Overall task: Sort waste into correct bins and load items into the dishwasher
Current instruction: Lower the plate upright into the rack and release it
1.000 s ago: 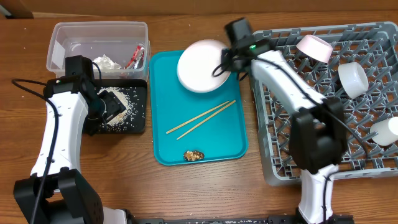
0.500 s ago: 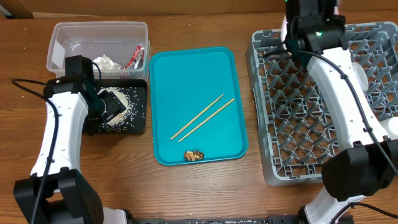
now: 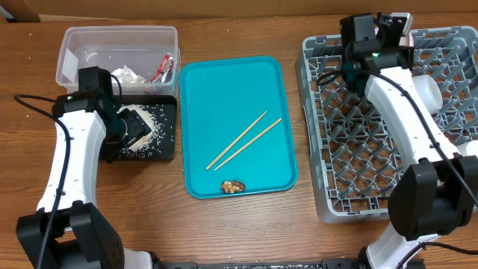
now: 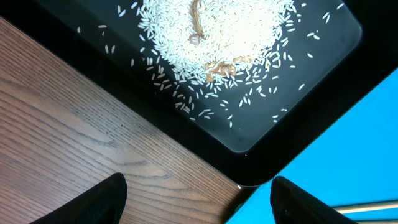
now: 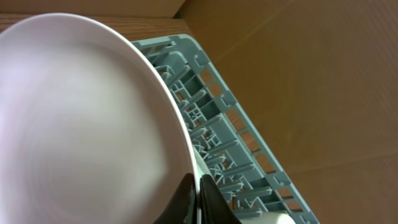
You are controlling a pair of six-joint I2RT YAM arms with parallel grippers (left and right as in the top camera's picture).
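My right gripper [image 5: 198, 200] is shut on the rim of the round white plate [image 5: 81, 124], which stands on edge over the back of the grey dishwasher rack [image 5: 214, 134]. From overhead this gripper [image 3: 390, 28] hangs above the rack's [image 3: 358, 157] far edge. My left gripper [image 4: 196, 205] is open and holds nothing, hovering over the black tray [image 4: 261, 118], which holds loose rice [image 4: 217, 31] and brown scraps [image 4: 214, 65]. Two chopsticks [image 3: 244, 140] and a brown food scrap [image 3: 232, 186] lie on the teal tray [image 3: 224, 82]. The clear tub [image 3: 116, 45] holds crumpled wrappers [image 3: 146, 72].
A white cup [image 3: 429, 91] sits in the rack beside my right arm, and another white piece [image 3: 469, 153] lies at the rack's right edge. The black tray [image 3: 166, 131] sits just left of the teal tray, with the tub just behind it.
My right gripper carried the plate off the teal tray to the back of the rack and turned it on edge. The left arm has not moved.
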